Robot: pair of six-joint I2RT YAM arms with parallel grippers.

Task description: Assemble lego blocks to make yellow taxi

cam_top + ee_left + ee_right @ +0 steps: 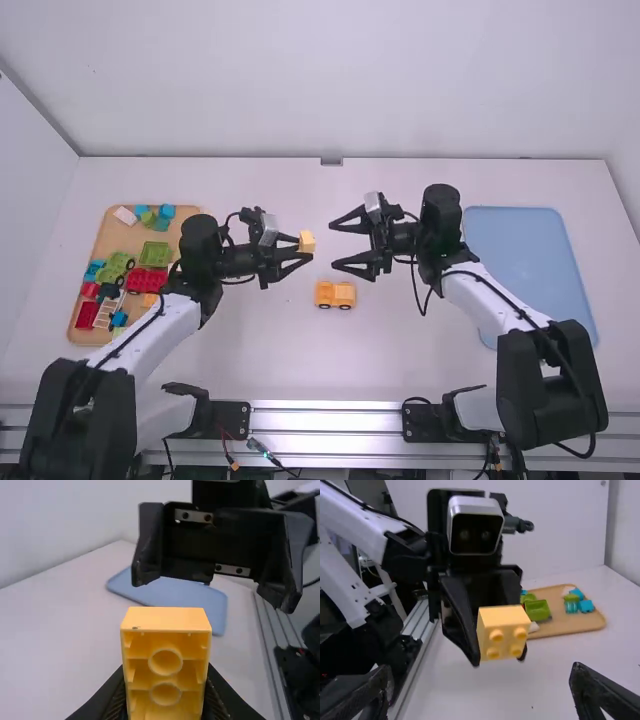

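Observation:
Near the middle of the table, my left gripper (300, 248) is shut on a yellow block (307, 242), held in the air. In the left wrist view the block (166, 662) shows its hollow underside between the fingers of the left gripper (165, 700); its studs face my right gripper in the right wrist view, where the block (503, 632) hangs ahead. My right gripper (352, 245) stands open across a short gap, nothing between its fingers; the right gripper (479, 692) is wide apart in its own view. A yellow vehicle (335, 294) on dark wheels stands on the table below the gap.
A wooden tray (90, 338) with several coloured blocks and vehicle parts lies at the left, partly behind the left arm. A blue tray (530, 255) lies at the right, beside the right arm. A metal rail (330, 415) runs along the near edge.

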